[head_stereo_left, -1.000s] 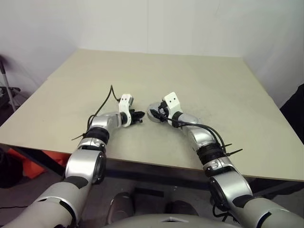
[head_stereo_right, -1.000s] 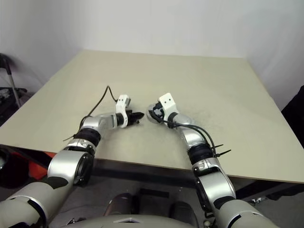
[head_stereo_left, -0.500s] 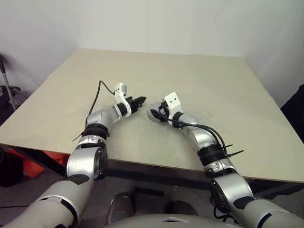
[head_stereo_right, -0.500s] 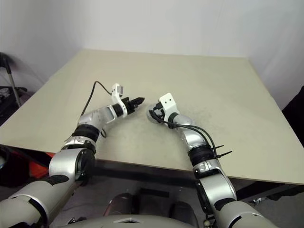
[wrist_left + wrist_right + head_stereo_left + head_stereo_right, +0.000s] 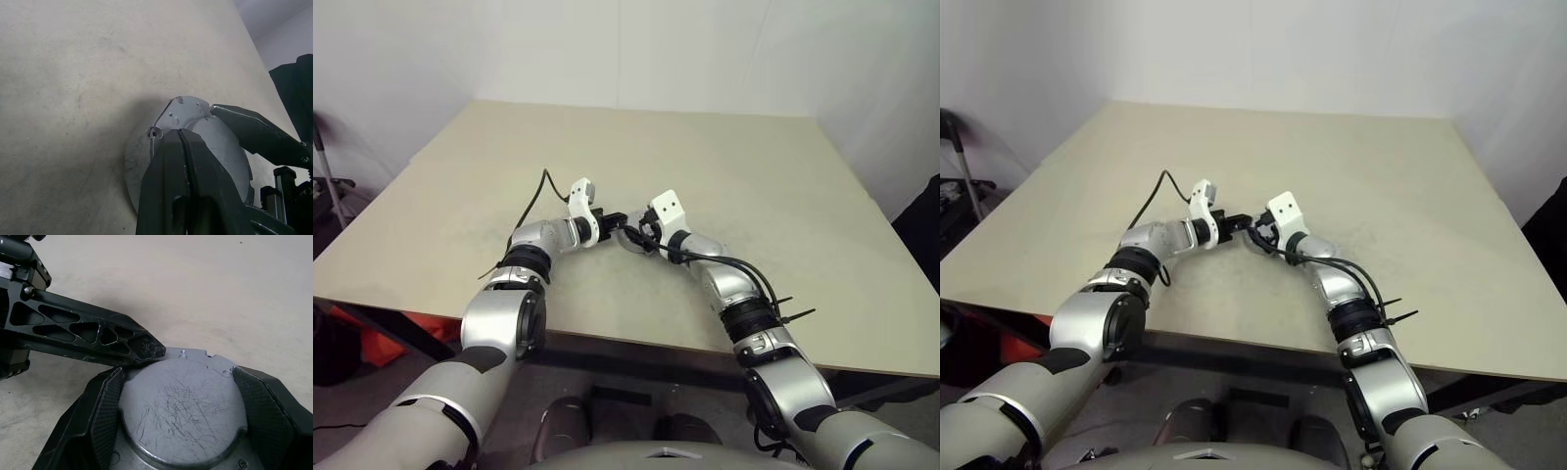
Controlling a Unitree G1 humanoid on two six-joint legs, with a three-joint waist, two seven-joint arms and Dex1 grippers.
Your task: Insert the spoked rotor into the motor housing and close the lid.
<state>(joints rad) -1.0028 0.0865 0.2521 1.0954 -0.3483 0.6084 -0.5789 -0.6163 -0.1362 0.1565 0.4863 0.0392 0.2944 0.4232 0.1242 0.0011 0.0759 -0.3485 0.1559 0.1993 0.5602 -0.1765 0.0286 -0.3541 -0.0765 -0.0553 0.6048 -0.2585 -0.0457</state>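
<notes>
Motor housing (image 5: 183, 406) is seated flat on the beige table (image 5: 705, 157), near the front edge and roughly on the centre line between the two arms. It is clamped by the right gripper (image 5: 634, 235): jaws are spread wide and closed onto the round body, one black finger (image 5: 105, 411) pressed to each side of it. Top of the housing is presented as a flat, dull-grey round face covered in fine scratches, with a raised edge around it. A thinner silver flange with small screw holes is seen sticking out from under that face on the side away from the right wrist. Whether the scratched face is the lid cannot be told; no interior is exposed. Left gripper (image 5: 180, 134) is brought in from the robot's left, angled down and across toward the right gripper. Its two fingers are pressed fully together, with nothing held between them. Its closed tip is placed at the rim of the housing, where the round face meets the flange, just beside the right gripper's nearer finger. Contact between tip and rim appears made in the right wrist view, though a hairline gap cannot be ruled out. In the head views both grippers are met at the one spot, with the housing mostly hidden behind them. A black cable (image 5: 536, 196) is looped up from the left wrist over the table.
</notes>
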